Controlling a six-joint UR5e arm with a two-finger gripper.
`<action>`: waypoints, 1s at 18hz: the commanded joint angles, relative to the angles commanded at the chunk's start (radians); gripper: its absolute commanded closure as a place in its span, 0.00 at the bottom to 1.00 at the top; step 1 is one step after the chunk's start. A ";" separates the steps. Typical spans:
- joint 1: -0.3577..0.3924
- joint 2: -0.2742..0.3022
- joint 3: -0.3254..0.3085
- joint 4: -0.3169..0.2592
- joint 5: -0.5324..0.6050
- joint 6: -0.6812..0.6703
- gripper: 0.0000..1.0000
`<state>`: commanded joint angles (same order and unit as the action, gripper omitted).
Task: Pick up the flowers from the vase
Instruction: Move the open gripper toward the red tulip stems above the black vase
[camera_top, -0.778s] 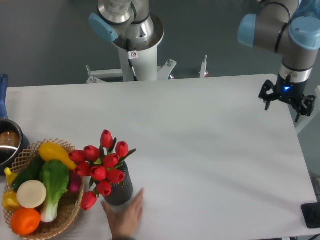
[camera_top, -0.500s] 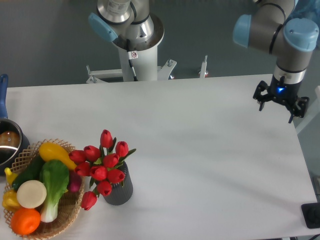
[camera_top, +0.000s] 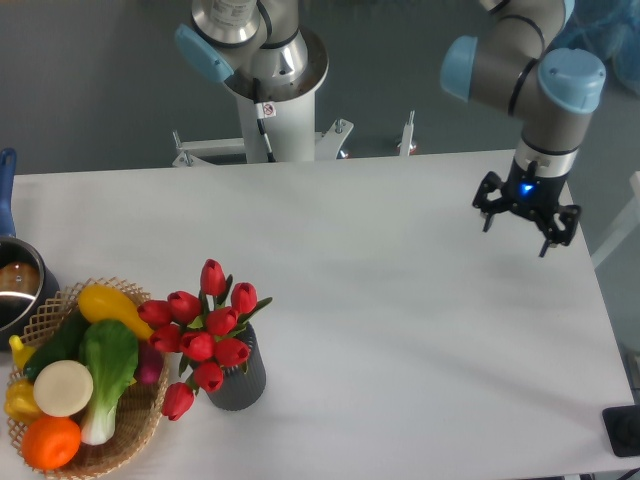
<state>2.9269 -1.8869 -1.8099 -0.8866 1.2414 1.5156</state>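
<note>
Well apart — flowers (camera_top: 204, 333) lower left, tool (camera_top: 520, 222) upper right.

A robotics lab: a plain white table (camera_top: 400, 300) against a bare grey wall, a robot arm pedestal (camera_top: 270, 110) bolted at its far edge, and staged props such as a wicker basket (camera_top: 140, 420) of toy vegetables at near left.

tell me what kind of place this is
Probably a robotics lab: a bare white table, a gripper hanging open above it, and staged props, namely flowers in a vase beside a wicker basket of toy vegetables.
</note>
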 joint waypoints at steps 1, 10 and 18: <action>-0.008 0.000 -0.021 0.000 -0.060 -0.024 0.00; -0.188 -0.021 -0.034 0.006 -0.280 -0.218 0.00; -0.262 0.021 -0.037 0.006 -0.312 -0.339 0.00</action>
<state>2.6647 -1.8655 -1.8469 -0.8805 0.9296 1.1767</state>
